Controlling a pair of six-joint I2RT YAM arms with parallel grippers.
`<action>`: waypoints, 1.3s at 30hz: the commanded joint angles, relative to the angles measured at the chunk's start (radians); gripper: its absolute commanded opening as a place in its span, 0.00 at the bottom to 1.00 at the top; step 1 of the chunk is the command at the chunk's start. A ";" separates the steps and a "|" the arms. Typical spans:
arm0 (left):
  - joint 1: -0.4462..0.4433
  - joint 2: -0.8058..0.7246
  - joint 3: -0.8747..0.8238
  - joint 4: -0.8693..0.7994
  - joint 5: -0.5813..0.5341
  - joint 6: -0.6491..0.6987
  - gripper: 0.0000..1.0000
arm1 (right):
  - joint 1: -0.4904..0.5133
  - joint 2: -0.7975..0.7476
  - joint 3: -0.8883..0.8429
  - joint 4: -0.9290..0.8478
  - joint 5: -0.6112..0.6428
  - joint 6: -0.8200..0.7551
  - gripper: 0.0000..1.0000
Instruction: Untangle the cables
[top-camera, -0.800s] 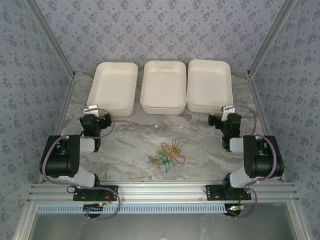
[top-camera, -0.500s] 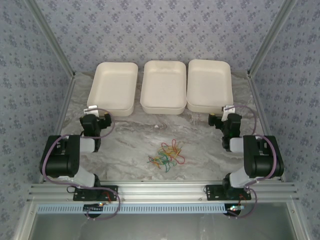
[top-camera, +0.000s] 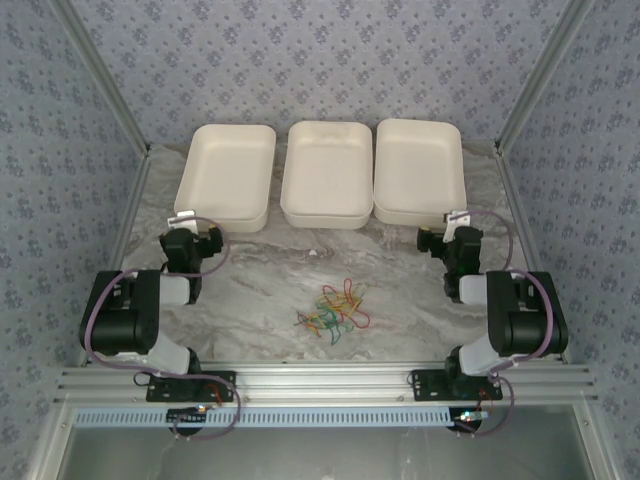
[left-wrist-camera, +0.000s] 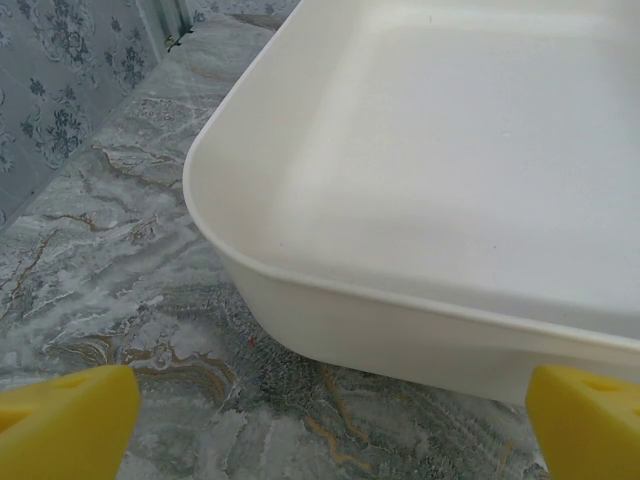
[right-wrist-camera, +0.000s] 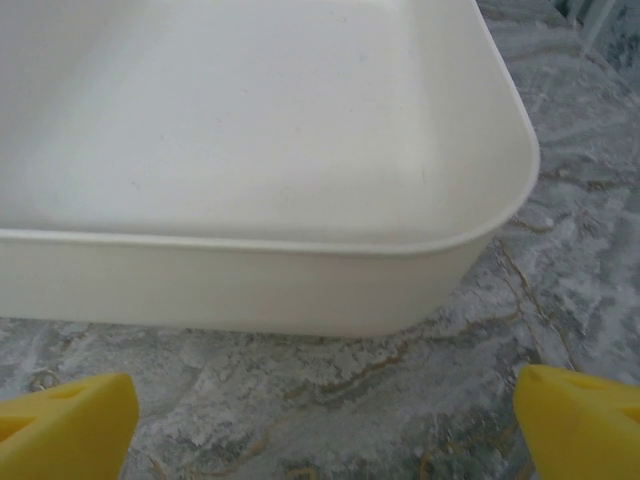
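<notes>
Patterned blue-grey wall panels close in a grey marbled table (top-camera: 260, 285). At far left we note the left arm folded near its base. Its left tool (top-camera: 182, 222) points at the near wall of the left tray (top-camera: 228, 170) and sits just short of it. In the left wrist view its yellow fingertips (left-wrist-camera: 65, 425) sit at the two lower corners, spread wide apart with bare table between them; the tray's rounded corner lies ahead.

The cables (top-camera: 335, 310) lie in one small knot of red, yellow and green loops on the table. They sit between the two arms, nearer the front rail (top-camera: 320, 385) than the trays, and neither tool touches them. Behind them stands the middle tray (top-camera: 325, 185), then the right tray (top-camera: 420, 170); the three sit side by side along the back.

At far right the right tool (top-camera: 458, 222) faces the right tray's near corner. Its fingertips (right-wrist-camera: 65, 425) likewise stand wide apart, gripping nothing.
</notes>
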 joint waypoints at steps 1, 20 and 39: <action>-0.072 -0.113 0.002 -0.051 -0.086 0.072 0.99 | 0.022 -0.117 0.079 -0.199 0.124 0.026 0.99; -0.172 -0.769 0.590 -1.260 0.406 -0.780 0.98 | 0.133 -0.662 0.699 -1.423 -0.266 0.683 0.85; -1.150 -0.403 0.314 -1.311 -0.073 -1.340 0.63 | 1.261 -0.592 0.413 -1.534 0.279 1.041 0.58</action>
